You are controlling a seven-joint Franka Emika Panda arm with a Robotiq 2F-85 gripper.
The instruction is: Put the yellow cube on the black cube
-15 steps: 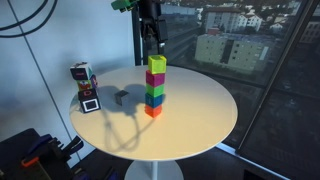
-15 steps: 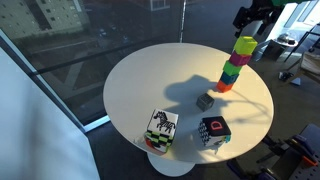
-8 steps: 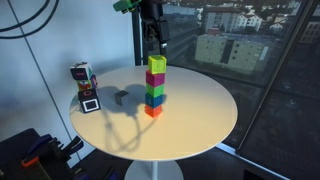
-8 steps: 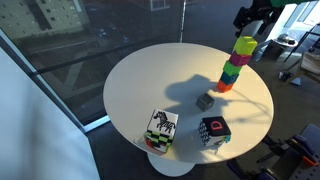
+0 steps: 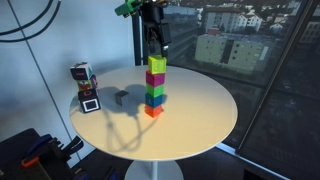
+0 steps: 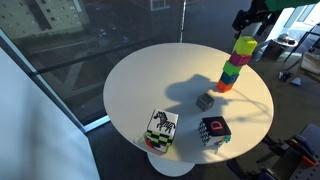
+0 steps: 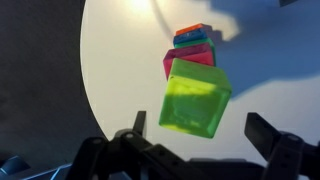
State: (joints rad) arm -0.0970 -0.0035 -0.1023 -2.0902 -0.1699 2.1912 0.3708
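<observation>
The yellow cube [image 5: 157, 64] tops a stack of coloured cubes on the round white table [image 5: 200, 120]; it also shows in the other exterior view [image 6: 245, 44] and large in the wrist view [image 7: 195, 97]. Below it sit magenta [image 5: 155, 78], green, blue and orange cubes. The black cube [image 5: 121, 97] lies alone on the table, left of the stack, also seen in an exterior view [image 6: 204, 101]. My gripper [image 5: 154, 40] hangs just above the yellow cube, open and empty, its fingers [image 7: 200, 135] wide on either side of the cube.
Three patterned boxes [image 6: 160, 128] [image 6: 212, 131] stand at the table edge. Glass windows stand on one side of the table.
The gripper has shifted very slightly above the stack; the cubes have not moved.
</observation>
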